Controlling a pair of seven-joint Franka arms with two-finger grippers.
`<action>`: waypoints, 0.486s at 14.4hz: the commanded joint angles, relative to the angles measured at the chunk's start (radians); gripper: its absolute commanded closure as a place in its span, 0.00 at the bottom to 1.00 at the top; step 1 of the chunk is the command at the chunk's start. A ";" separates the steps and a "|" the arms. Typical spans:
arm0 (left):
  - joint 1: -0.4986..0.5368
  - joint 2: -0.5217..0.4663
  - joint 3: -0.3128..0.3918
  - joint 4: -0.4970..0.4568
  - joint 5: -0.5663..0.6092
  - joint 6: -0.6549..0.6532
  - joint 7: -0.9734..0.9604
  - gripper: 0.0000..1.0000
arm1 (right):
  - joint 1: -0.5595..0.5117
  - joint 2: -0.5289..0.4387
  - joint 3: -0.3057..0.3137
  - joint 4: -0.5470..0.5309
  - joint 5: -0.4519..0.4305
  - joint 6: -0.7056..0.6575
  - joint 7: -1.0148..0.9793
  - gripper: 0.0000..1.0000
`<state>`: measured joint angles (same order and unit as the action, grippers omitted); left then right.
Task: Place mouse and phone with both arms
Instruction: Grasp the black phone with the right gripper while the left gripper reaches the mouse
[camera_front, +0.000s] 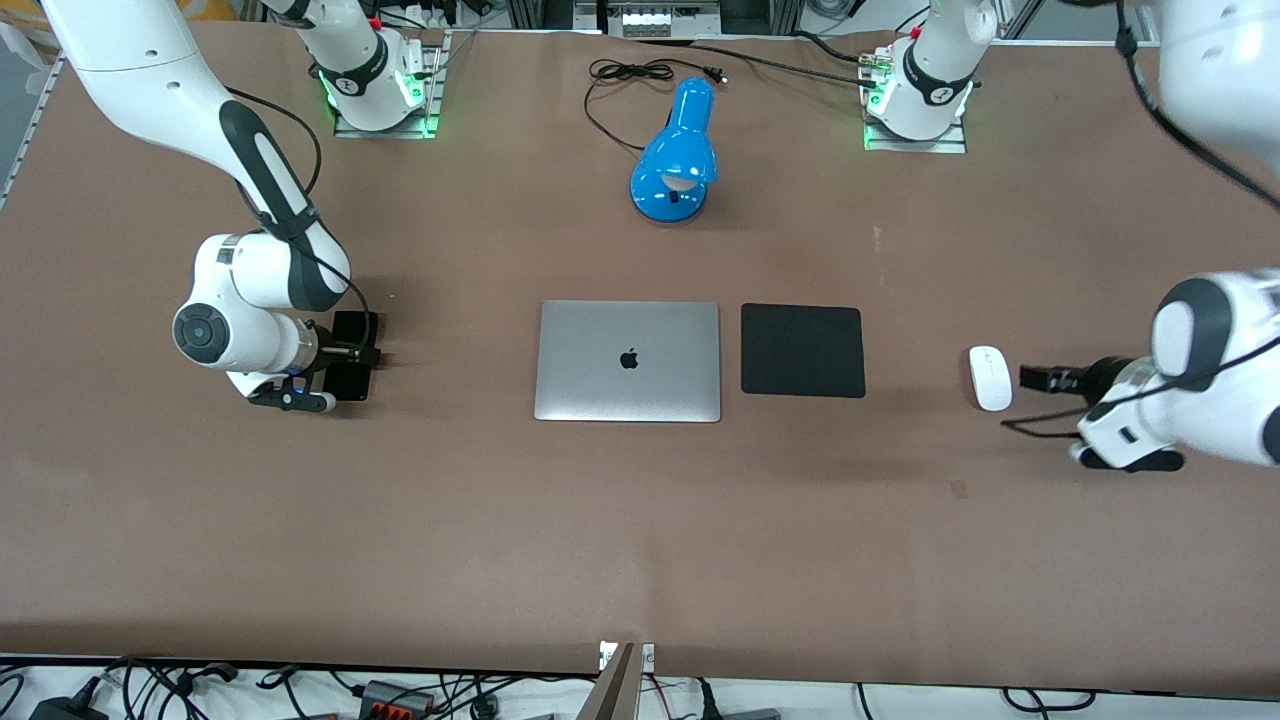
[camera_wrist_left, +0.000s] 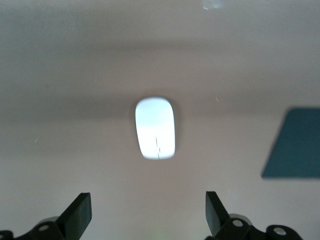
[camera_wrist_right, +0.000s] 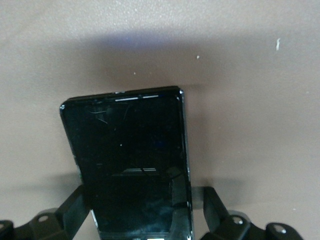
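**Both grippers staged at their objects, neither grasp made**

Landmark: the closed silver laptop (camera_front: 627, 361) mid-table.

- The mouse (camera_front: 990, 378) lies flat on the table toward the left arm's end from the laptop, with the black mouse pad (camera_front: 802, 351) between them. It is well apart from the pad.
- The left gripper (camera_front: 1032, 378) sits well above the table, just beside the mouse, on the side away from the laptop. In the left wrist view its fingers (camera_wrist_left: 77, 216) are spread wide; the mouse (camera_wrist_left: 155, 128) is ahead of the tips, not between them, no contact.
- The phone (camera_front: 352, 357) lies toward the right arm's end from the laptop, well apart from it.
- The right gripper (camera_front: 340, 365) is over the phone. The right wrist view shows its fingers (camera_wrist_right: 75, 205) spread, straddling the long edges of the phone (camera_wrist_right: 131, 165). They look close to the edges but not clamped; contact cannot be confirmed.
- A blue desk lamp (camera_front: 677, 158) stands farther from the front camera than the laptop, out of both paths.

Risks, as judged from here:
- Mouse is smooth and rounded. Closing off-centre or too high could squirt it out or spin it.
- If the left gripper advances too low, a fingertip could shove the mouse toward the pad instead of bracketing it.
- Phone is thin and flat on the table. Fingers could scrape the surface or catch only the upper edge, so it tilts or drops on lift.
- Glossy phone sides mean a weak pinch may slip mid-carry.
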<state>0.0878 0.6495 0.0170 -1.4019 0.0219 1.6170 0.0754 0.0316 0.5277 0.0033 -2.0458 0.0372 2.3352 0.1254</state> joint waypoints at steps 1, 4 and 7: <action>0.007 -0.034 0.000 -0.138 0.013 0.142 -0.052 0.00 | -0.001 -0.035 0.004 -0.033 0.007 0.015 0.014 0.34; 0.018 -0.083 -0.002 -0.286 0.013 0.297 -0.069 0.00 | 0.001 -0.044 0.007 -0.025 0.007 0.007 0.016 0.79; 0.016 -0.152 -0.011 -0.464 0.015 0.511 -0.057 0.01 | 0.001 -0.049 0.078 -0.005 0.012 -0.007 0.020 0.83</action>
<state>0.1018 0.6042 0.0155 -1.6907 0.0219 1.9952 0.0233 0.0315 0.5059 0.0327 -2.0460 0.0373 2.3352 0.1264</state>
